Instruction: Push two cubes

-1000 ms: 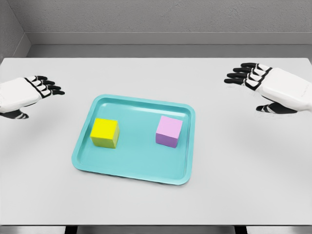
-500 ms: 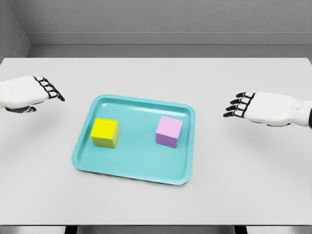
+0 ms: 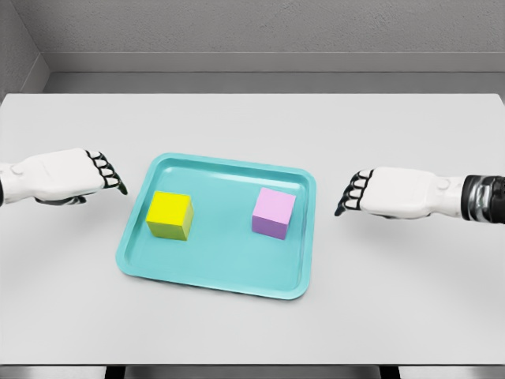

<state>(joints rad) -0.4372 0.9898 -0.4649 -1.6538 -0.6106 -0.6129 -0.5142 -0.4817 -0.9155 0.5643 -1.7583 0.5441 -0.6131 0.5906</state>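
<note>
A yellow cube (image 3: 170, 215) sits in the left half of a teal tray (image 3: 229, 276), and a pink cube (image 3: 274, 212) sits in its right half. My left hand (image 3: 106, 175) hovers just outside the tray's left rim, level with the yellow cube, its dark fingers curled downward and holding nothing. My right hand (image 3: 353, 193) hovers just outside the right rim, level with the pink cube, fingers likewise curled and holding nothing. Neither hand touches a cube or the tray.
The tray lies in the middle of a pale grey table (image 3: 252, 118). A grey wall runs behind the table's far edge.
Both hands have dropped lower and moved inward toward the tray's sides, and their fingers have curled in. The cubes have not moved.
</note>
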